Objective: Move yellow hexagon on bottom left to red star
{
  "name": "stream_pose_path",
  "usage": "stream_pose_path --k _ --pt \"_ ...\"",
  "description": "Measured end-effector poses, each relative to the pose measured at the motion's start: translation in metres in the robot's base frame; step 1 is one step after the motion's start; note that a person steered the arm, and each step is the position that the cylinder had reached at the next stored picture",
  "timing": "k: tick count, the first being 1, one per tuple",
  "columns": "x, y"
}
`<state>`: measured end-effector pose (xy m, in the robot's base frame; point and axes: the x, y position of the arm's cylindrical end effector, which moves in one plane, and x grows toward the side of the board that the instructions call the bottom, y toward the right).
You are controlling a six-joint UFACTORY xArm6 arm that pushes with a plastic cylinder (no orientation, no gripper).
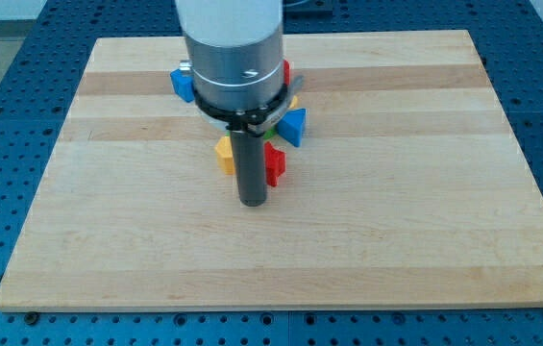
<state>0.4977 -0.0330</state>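
Note:
My tip (253,201) rests on the wooden board (396,240) just below a cluster of blocks at the view's upper middle. A yellow block (223,154), likely the hexagon, sits just left of the rod. A red block (274,162), likely the star, sits just right of the rod, touching or nearly touching it. The rod stands between these two blocks and hides part of each.
A blue block (183,84) lies at the cluster's upper left. A blue triangular block (293,126) lies at its right, with a bit of green (267,136) and another red block (286,72) partly hidden by the arm's body (237,53).

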Motion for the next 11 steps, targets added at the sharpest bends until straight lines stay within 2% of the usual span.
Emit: stream_pose_path --k 2,3,4,5,6,10,11 --pt "-0.056 0.005" --pt "-0.049 0.006" --pt "-0.016 -0.026" --pt "-0.024 -0.1" --pt "-0.051 -0.104" --pt "-0.055 -0.037" --pt "-0.064 -0.071"
